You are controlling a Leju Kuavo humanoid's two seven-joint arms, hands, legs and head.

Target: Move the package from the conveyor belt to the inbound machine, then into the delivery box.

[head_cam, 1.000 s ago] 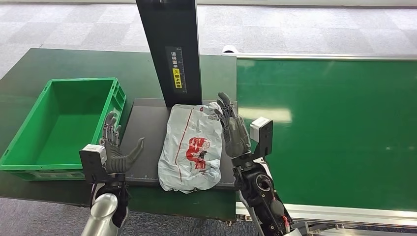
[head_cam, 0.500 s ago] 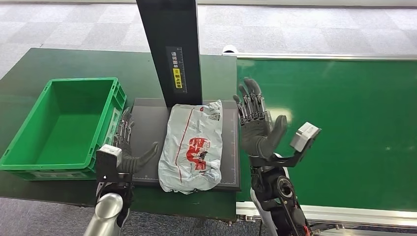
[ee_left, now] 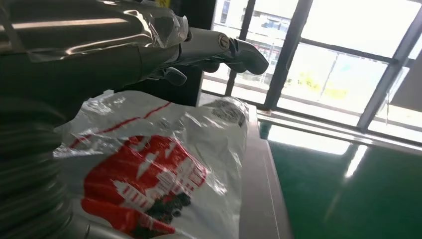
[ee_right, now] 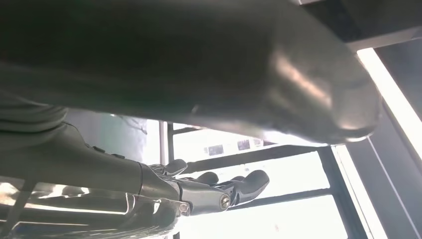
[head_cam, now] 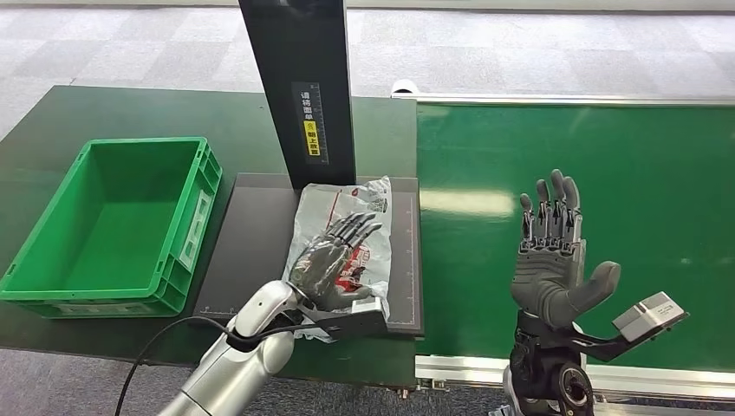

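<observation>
Package (head_cam: 342,251) sits on the machine (head_cam: 260,251), bin (head_cam: 113,217) leg left; left hand (head_cam: 334,260) spread over it ungripped, right hand (head_cam: 550,260) spread, empty.

The package (head_cam: 342,251) lies on the inbound machine's plate (head_cam: 251,251), in front of the machine's upright column (head_cam: 299,87). The delivery box (head_cam: 113,225) stands on the table (head_cam: 78,113), just left of the plate. The conveyor belt (head_cam: 624,173) runs to the right of the machine. The left robot hand (head_cam: 334,260) is over the package; the right robot hand (head_cam: 550,260) is above the belt, well apart from the package.
</observation>
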